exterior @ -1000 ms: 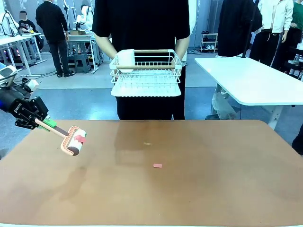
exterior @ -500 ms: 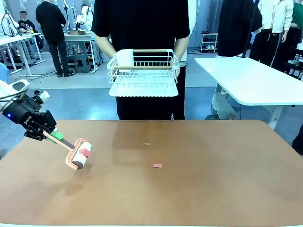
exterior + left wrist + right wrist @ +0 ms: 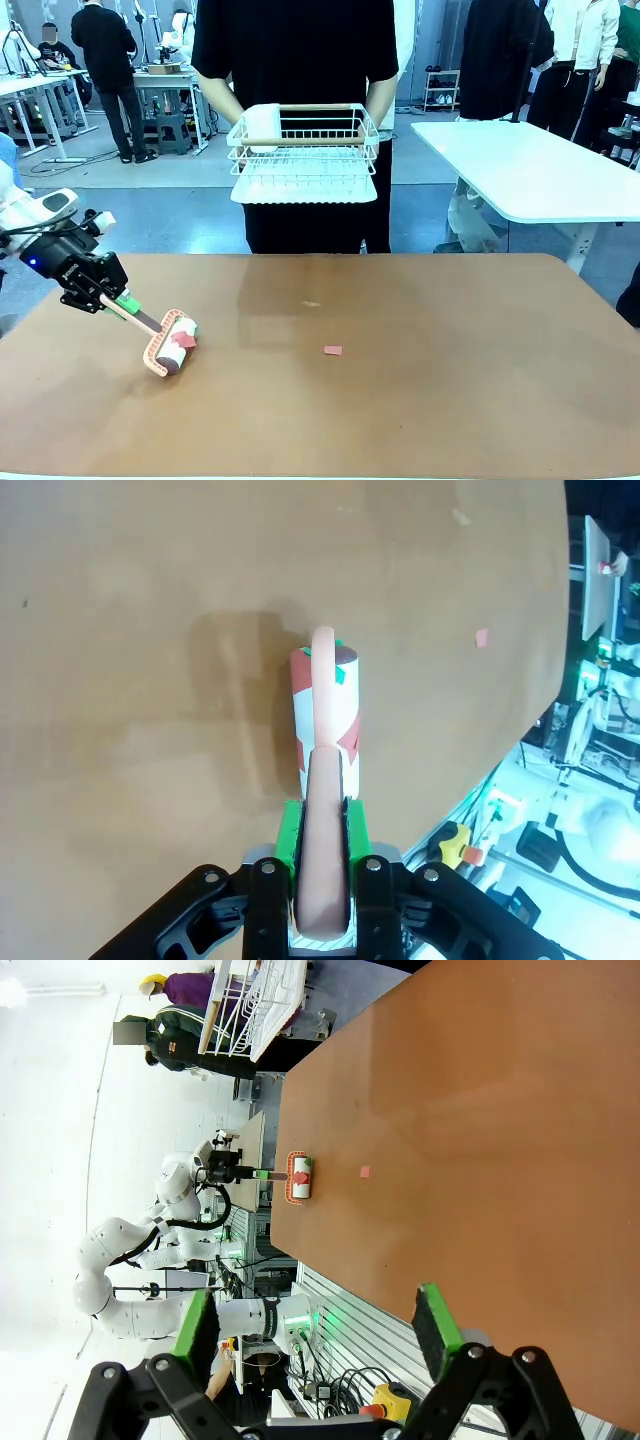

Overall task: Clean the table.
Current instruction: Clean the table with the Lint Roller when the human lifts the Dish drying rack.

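We grasp the lint roller (image 3: 175,343) handle in our left gripper (image 3: 120,300), right gripper (image 3: 316,1332) released; the table (image 3: 450,400) seems rigid, smooth, with a scrap (image 3: 333,350) at three o'clock.

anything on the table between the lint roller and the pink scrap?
No. Front view: only bare table between the lint roller and the pink scrap.

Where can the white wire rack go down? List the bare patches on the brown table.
The right half of the terracotta table, right of the small red scrap, is bare; so is the near edge. Crowded only at the left, where the left gripper holds the peach-handled lint roller.
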`<act>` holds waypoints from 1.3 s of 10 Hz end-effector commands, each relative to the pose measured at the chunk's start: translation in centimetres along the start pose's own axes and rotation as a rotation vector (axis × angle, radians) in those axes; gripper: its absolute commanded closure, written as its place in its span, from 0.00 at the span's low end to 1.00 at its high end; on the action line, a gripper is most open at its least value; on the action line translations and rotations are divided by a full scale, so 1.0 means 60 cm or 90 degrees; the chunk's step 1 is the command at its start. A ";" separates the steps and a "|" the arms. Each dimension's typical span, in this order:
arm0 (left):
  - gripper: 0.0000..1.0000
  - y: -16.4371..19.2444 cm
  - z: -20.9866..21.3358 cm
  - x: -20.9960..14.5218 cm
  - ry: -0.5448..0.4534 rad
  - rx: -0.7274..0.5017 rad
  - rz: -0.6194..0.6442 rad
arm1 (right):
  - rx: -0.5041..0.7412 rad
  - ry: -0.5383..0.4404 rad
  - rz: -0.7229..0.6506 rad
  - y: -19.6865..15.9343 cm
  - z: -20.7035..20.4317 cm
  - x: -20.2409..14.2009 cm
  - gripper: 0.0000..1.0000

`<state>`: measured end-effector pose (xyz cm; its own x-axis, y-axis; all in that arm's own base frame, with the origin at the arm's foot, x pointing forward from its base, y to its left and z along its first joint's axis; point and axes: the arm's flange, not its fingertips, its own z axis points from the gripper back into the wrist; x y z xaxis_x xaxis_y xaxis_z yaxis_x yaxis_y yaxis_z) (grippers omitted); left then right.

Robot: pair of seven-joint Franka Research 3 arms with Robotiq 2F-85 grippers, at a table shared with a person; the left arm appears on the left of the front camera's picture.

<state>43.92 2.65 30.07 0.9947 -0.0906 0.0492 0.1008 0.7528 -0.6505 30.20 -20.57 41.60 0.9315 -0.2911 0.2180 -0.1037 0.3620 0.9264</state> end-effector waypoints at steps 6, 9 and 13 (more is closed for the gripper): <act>0.79 -0.018 -0.071 0.003 0.010 -0.041 0.024 | 0.010 -0.002 0.005 0.005 0.002 0.000 0.00; 0.79 -0.094 -0.148 0.032 0.003 -0.029 0.030 | 0.010 -0.002 0.005 0.005 0.002 0.000 0.00; 0.79 -0.187 -0.237 0.047 0.052 -0.031 0.014 | 0.010 -0.002 0.005 0.005 0.002 0.000 0.00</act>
<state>45.41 -14.55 28.51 0.9920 -0.1261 -0.0067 0.0839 0.6980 -0.7111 30.22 -20.53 41.59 0.9320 -0.2898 0.2177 -0.1039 0.3618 0.9264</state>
